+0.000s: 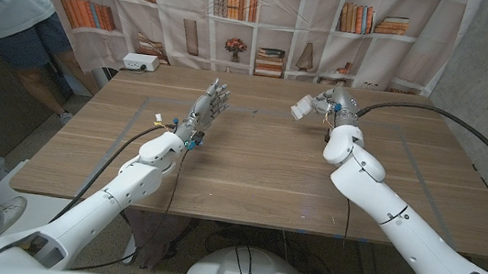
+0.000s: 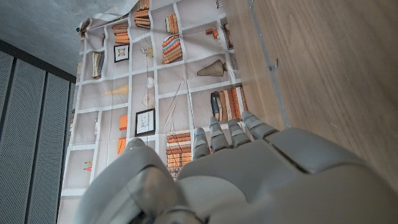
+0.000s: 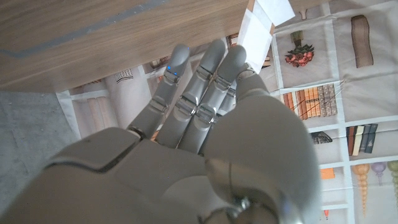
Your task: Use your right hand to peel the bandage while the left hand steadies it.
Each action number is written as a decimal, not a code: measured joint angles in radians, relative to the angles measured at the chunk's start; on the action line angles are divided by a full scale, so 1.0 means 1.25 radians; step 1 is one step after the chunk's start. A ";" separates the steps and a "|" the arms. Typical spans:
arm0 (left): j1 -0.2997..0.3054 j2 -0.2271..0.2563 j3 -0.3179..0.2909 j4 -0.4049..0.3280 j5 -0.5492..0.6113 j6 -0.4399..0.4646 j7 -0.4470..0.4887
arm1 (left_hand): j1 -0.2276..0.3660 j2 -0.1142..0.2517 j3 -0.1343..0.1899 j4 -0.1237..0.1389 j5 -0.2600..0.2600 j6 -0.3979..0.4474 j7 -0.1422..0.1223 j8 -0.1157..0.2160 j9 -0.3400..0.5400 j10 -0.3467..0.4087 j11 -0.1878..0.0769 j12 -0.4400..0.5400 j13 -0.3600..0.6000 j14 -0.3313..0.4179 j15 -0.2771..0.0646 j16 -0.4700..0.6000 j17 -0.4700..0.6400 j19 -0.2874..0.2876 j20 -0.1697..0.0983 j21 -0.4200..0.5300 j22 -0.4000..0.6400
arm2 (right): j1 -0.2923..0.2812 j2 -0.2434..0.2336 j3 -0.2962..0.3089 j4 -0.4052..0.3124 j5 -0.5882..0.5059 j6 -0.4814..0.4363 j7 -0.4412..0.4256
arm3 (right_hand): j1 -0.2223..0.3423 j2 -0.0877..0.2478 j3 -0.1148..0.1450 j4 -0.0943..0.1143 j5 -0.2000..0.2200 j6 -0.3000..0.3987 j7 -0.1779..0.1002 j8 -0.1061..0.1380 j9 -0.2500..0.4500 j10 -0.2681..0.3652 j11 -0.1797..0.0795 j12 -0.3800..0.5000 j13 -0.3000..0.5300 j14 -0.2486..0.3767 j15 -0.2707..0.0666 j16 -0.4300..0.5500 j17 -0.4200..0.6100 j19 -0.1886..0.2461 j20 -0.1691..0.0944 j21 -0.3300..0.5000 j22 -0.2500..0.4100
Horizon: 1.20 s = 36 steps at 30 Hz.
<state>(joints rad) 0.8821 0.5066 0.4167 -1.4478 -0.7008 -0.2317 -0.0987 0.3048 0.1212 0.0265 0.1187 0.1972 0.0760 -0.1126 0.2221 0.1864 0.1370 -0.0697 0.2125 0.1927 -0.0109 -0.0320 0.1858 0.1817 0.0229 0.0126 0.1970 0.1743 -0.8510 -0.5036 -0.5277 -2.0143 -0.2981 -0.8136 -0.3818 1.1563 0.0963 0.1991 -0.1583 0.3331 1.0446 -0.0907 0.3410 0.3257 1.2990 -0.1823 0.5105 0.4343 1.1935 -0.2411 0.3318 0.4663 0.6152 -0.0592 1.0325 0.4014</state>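
Observation:
The bandage is a small white strip, held above the far right part of the wooden table. My right hand pinches it at the fingertips, and in the right wrist view the bandage sticks out past the fingers as two white flaps. My left hand stands upright over the far middle of the table, fingers straight and apart, holding nothing. It is well apart from the bandage. The left wrist view shows the palm side of the left hand with fingers extended.
A person stands beyond the table's far left corner. A white box lies at the far left edge. A printed bookshelf curtain hangs behind the table. Thin tape lines mark the tabletop.

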 measured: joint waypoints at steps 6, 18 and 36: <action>-0.002 -0.012 -0.002 0.000 -0.025 -0.001 -0.017 | -0.006 -0.006 -0.002 -0.009 0.000 0.024 0.001 0.007 0.000 -0.007 0.006 0.000 0.000 -0.010 -0.002 0.000 0.000 -0.005 0.005 0.000 0.000 | -0.001 0.001 0.013 -0.002 0.054 0.023 -0.045 | 0.000 0.000 0.000 0.000 0.003 -0.001 0.001 0.003 0.006 0.000 0.000 0.000 -0.002 0.000 0.000 0.000 0.004 0.000 0.000 0.006 0.000; 0.002 -0.029 -0.005 -0.027 0.003 -0.035 0.020 | 0.150 -0.004 0.050 -0.103 -0.004 0.276 -0.059 0.062 0.000 -0.125 -0.004 -0.016 0.000 -0.066 -0.003 -0.004 0.000 -0.027 -0.001 0.000 0.000 | 0.013 -0.003 -0.005 0.006 0.104 0.061 -0.108 | 0.000 0.000 0.003 0.003 0.009 -0.003 0.003 0.008 0.016 0.000 0.000 -0.003 0.000 0.000 0.000 -0.006 0.004 -0.009 0.000 0.019 0.000; 0.027 -0.051 0.015 -0.067 0.167 -0.100 0.173 | 0.313 -0.041 0.088 -0.207 -0.007 0.424 -0.051 0.067 -0.003 -0.047 -0.044 0.014 0.000 -0.021 -0.001 0.006 0.000 -0.010 -0.019 0.006 0.000 | 0.033 0.017 -0.032 0.013 0.124 0.080 -0.184 | 0.000 0.000 0.006 0.001 0.016 -0.005 0.004 0.012 0.023 0.000 0.000 -0.007 0.000 0.008 0.001 -0.012 0.011 -0.013 0.005 0.037 -0.002</action>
<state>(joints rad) 0.9156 0.4428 0.4358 -1.5311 -0.4916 -0.3570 0.1171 0.6956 0.0705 0.1364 -0.1405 0.1885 0.6066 -0.1761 0.3060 0.1827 0.0781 -0.1244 0.2298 0.1927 -0.0374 -0.0338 0.1933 0.1817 0.0104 -0.0107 0.2047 0.1742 -0.8095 -0.4819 -0.5681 -1.9974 -0.1434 -0.7136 -0.6116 1.1562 0.0962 0.2060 -0.1573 0.3537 1.0390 -0.0858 0.3564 0.3539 1.2989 -0.1822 0.5020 0.4338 1.2031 -0.2399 0.3163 0.4802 0.5992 -0.0535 1.0792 0.3987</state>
